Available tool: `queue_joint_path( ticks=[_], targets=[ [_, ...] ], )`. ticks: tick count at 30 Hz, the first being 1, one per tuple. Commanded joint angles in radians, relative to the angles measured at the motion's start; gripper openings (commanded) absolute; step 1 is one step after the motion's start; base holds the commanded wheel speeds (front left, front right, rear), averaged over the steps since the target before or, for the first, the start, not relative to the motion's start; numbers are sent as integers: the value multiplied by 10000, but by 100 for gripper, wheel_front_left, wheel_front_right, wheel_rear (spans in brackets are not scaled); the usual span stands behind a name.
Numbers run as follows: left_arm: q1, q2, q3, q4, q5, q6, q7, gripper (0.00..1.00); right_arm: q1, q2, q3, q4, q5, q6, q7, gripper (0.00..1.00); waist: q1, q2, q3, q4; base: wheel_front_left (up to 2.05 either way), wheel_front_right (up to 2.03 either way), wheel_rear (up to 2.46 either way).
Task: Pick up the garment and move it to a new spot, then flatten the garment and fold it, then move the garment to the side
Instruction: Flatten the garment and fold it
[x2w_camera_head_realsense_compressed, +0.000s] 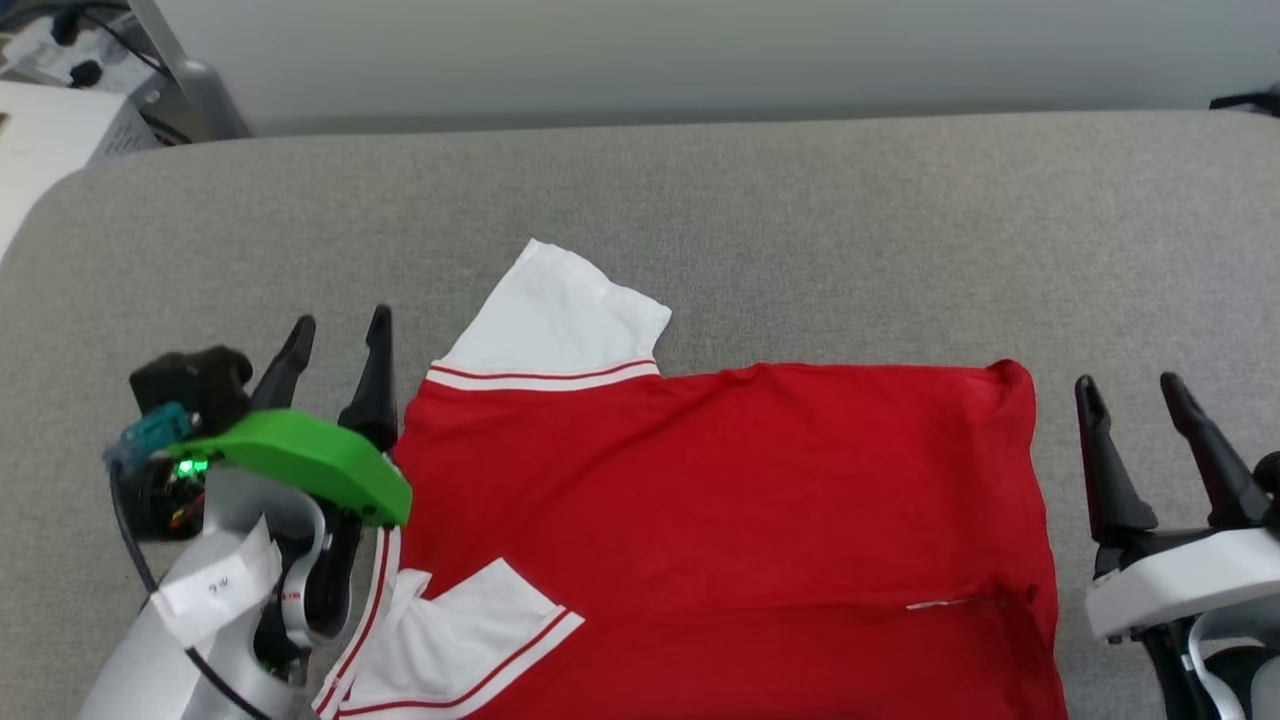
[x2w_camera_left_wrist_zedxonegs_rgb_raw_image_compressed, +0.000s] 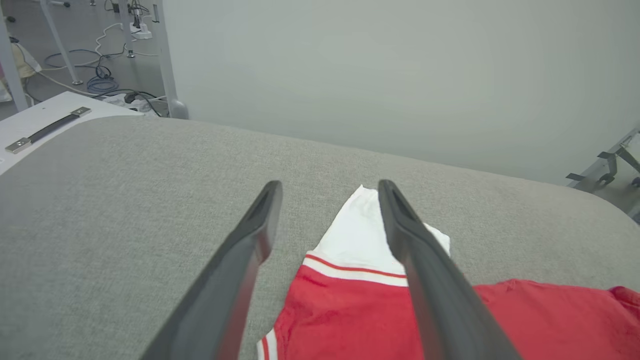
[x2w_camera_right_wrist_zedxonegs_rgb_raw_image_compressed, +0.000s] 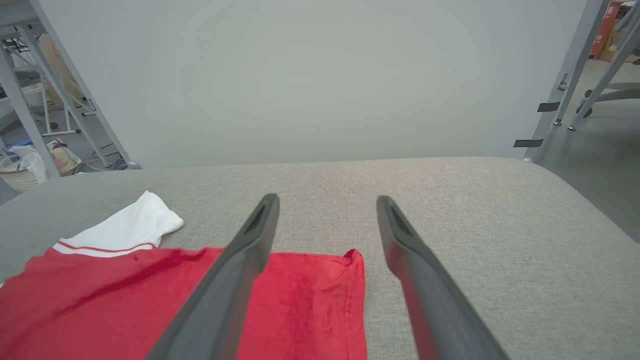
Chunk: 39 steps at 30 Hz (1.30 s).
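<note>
Both grippers stand open and empty: left gripper (x2w_camera_head_realsense_compressed: 341, 322) just beside the left edge of the garment (x2w_camera_head_realsense_compressed: 720, 500), right gripper (x2w_camera_head_realsense_compressed: 1128, 383) just off its right. Garment lies spread on the grey cushion (x2w_camera_head_realsense_compressed: 800, 220). Recommended: pinch matching edges simultaneously, keeping fabric taut for a crease-free fold.

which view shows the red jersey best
Head view: the garment lies spread, both white sleeves and red body visible. Left wrist view gives its sleeve end; right wrist view its hem side and one sleeve.
</note>
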Motion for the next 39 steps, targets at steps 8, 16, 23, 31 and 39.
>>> queue_joint_path(
  ticks=[8,16,23,31,39],
  targets=[
    [-3170,-239,-513,1857,-312,-1348,1224,100,-905,-34,-93,-19,-1,-6,37,100,0,0,2003,-685,0,0,0],
    [-5534,-177,-893,4374,-1364,-2419,4121,100,-1367,-2,183,407,234,-6,-159,100,0,0,2470,-1330,0,0,0],
    [-6685,107,-1140,6195,-1868,-2596,6414,100,-1587,111,355,834,477,-6,-447,100,0,0,2809,-1910,0,0,0],
    [-7116,144,-1796,7664,-1533,-2522,7617,100,-1656,222,341,1251,743,-6,-680,100,0,0,3138,-2180,0,0,0],
    [-6733,-521,-2302,8587,-1609,-2567,8368,49,-1925,95,373,1734,1136,-6,-679,100,0,0,3217,-2149,0,0,0]
  ],
)
